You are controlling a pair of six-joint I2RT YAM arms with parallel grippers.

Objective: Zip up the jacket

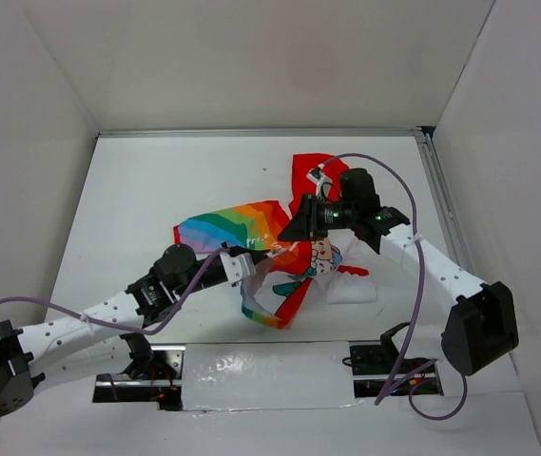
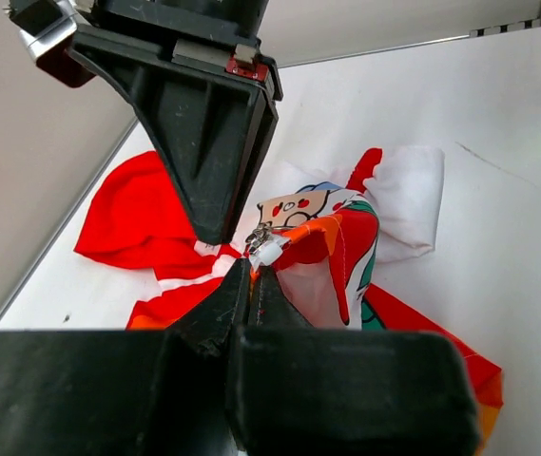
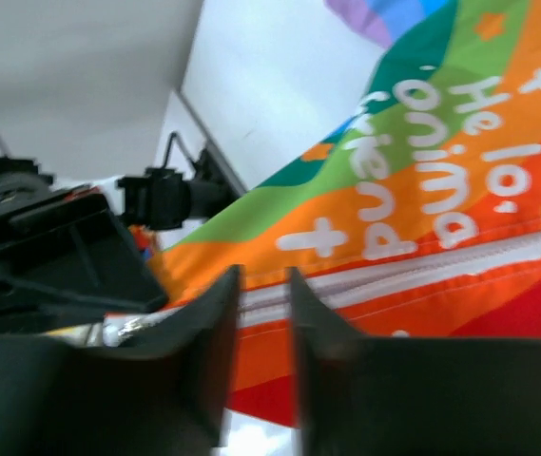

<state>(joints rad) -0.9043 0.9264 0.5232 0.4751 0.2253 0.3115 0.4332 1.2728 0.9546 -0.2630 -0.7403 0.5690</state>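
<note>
The jacket (image 1: 237, 228) lies bunched mid-table, rainbow side left, red hood (image 1: 310, 173) at the back, white side (image 1: 351, 285) at the right. My left gripper (image 1: 247, 269) is shut on the jacket's zipper edge; in the left wrist view its jaws (image 2: 251, 271) pinch the orange fabric just below the silver zipper slider (image 2: 264, 245). My right gripper (image 1: 294, 228) comes down right above the slider. In the right wrist view its jaws (image 3: 263, 280) stand a narrow gap apart over the white zipper line of the lettered rainbow side (image 3: 413, 209). The slider (image 3: 118, 331) sits just left of them.
White walls close in the table at the left, back and right. A metal rail (image 1: 441, 209) runs along the right edge. Purple cables (image 1: 413, 247) loop off both arms. The arm bases and a taped strip (image 1: 270, 375) fill the near edge.
</note>
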